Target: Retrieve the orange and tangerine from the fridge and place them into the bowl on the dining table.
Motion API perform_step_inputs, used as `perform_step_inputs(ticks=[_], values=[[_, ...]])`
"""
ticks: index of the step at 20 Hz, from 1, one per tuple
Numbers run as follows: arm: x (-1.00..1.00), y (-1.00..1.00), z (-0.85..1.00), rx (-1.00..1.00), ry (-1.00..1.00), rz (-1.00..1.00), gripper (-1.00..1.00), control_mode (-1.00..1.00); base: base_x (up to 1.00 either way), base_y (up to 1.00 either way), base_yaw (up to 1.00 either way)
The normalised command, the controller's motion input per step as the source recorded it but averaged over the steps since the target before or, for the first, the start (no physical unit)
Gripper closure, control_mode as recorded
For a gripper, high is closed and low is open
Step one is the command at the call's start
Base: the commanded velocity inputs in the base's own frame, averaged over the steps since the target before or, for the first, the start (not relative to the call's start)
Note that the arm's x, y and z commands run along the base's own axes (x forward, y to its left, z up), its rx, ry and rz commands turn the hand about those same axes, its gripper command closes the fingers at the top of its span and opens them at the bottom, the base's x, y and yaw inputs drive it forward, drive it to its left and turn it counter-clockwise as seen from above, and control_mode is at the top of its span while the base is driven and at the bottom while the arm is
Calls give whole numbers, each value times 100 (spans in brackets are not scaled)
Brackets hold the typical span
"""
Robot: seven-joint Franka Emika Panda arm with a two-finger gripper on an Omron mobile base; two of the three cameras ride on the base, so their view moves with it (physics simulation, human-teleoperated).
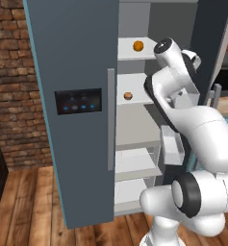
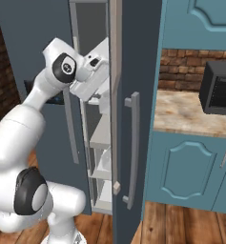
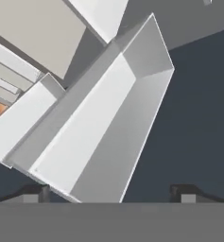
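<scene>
The slate-grey fridge (image 1: 72, 57) stands with its right door (image 2: 138, 57) swung open and white shelves showing inside. On the top shelf sits the bright orange (image 1: 138, 45). One shelf lower, further left, lies the duller tangerine (image 1: 128, 96). My arm reaches up into the opening, with the hand (image 2: 93, 71) right of both fruits and clear of them. In the hand view my gripper (image 3: 111, 194) is open and holds nothing, pointing at a white door bin (image 3: 99, 127). The bowl and the dining table are out of view.
The open door's long handle (image 2: 132, 147) hangs close to my right. Beyond it are teal cabinets (image 2: 186, 167), a beige counter (image 2: 186, 114) and a black microwave (image 2: 219, 93). A brick wall (image 1: 14, 81) and wooden floor (image 1: 29, 211) lie to the left.
</scene>
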Motion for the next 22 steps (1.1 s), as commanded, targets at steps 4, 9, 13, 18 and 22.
perform_step_inputs(ticks=[4, 9, 13, 18, 22], values=[[20, -72, -7, 0, 9, -6, -100, -100, 0, 0, 0], [1, -88, -10, 0, 5, -8, -100, -100, 0, 0, 0], [-3, -93, -6, 0, 0, -10, -100, -100, 0, 0, 0], [-40, -43, 9, -1, -4, -5, -100, -100, 0, 0, 0], [-74, 44, 58, -11, -13, 0, -100, -100, 0, 0, 0]])
